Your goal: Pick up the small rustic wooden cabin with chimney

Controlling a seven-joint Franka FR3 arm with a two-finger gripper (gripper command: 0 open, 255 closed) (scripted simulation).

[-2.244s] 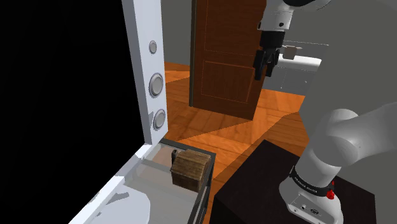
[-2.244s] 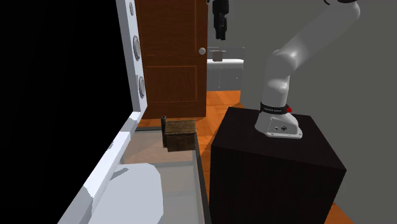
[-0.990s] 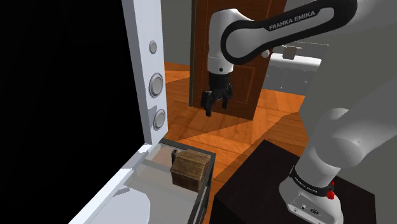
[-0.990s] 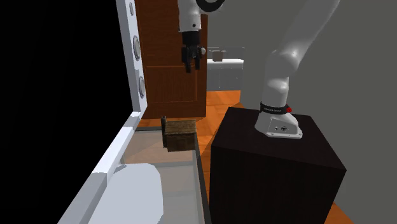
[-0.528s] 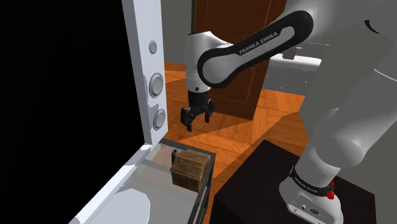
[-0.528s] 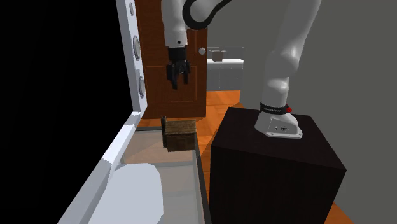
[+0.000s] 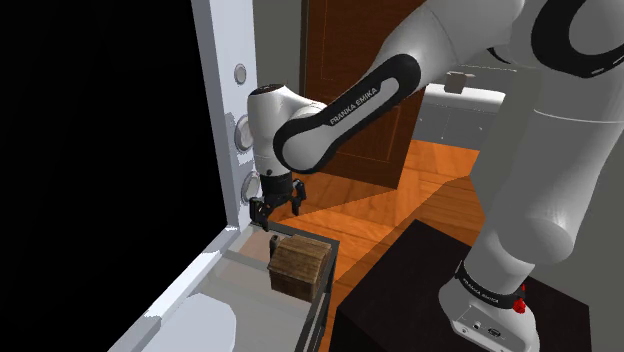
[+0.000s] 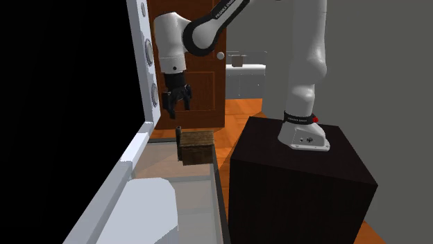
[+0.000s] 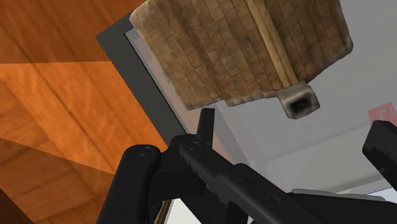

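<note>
The arm carries the words "FRANKA EMIKA" along its white forearm. Its tool hangs open — fingers apart, touching nothing — above the brown cabin, which stands at the tabletop's far corner, near a white panel.

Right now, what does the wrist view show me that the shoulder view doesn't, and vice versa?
Wrist view: the cabin seen roof-on, its chimney open-topped, ahead of the gripper. Shoulder view: the gripper hanging above the cabin, apart from it, beside a white panel with round dials, and the black stand. Both: cabin, open gripper, orange wood floor.
</note>
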